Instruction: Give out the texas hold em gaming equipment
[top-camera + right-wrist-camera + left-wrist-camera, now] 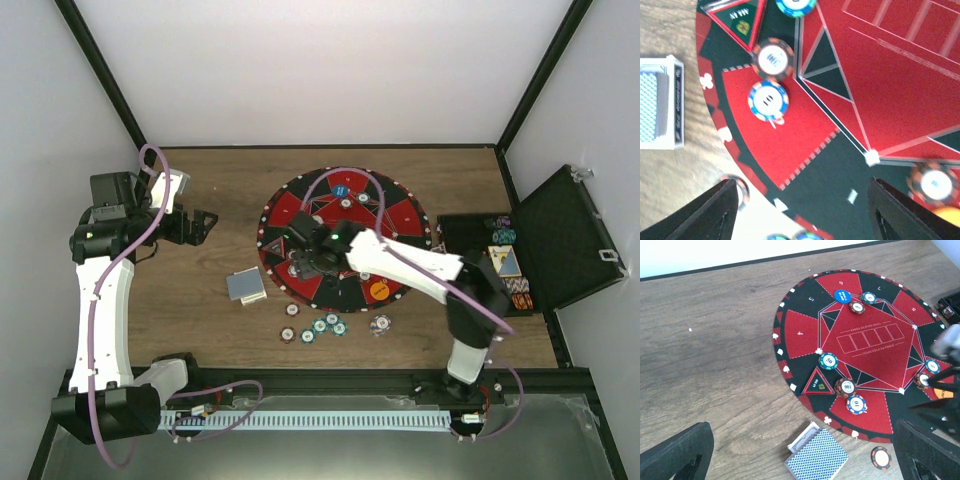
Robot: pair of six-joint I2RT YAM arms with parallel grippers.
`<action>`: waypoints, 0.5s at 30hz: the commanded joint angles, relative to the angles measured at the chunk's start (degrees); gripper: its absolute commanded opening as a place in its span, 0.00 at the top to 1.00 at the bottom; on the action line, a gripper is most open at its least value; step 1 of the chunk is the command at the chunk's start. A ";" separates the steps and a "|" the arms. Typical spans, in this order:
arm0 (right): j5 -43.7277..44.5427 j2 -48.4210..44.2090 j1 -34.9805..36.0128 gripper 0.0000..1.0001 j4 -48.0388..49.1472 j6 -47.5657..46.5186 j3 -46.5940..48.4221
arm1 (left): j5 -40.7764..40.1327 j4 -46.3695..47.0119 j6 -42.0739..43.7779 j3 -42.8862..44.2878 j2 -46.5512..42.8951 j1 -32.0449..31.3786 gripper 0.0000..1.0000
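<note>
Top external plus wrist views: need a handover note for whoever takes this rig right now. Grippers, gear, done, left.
Left gripper: jaws open, empty, over bare table left of the mat.
Right gripper: jaws open, empty, over the mat's near-left part.
Done: chips sit on several seats, e.g. green 50 chip; blue button and orange button are on the mat.
Left: deck of cards stacked beside the mat, none dealt in view; loose chips on the table near the mat; spare chips in the case.
</note>
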 commanded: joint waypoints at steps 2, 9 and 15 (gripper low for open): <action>3.93 -12.26 -0.60 0.21 -5.47 6.51 -13.83 | 1.40 -0.53 0.34 1.30 -0.17 0.29 0.00; 1.11 -26.68 -2.37 0.12 -6.11 13.47 -29.84 | 1.49 -0.98 0.44 1.76 -0.30 0.30 0.00; -1.08 -31.76 -2.38 0.11 -5.35 16.20 -36.57 | 1.37 -1.19 0.57 1.91 -0.32 0.29 0.00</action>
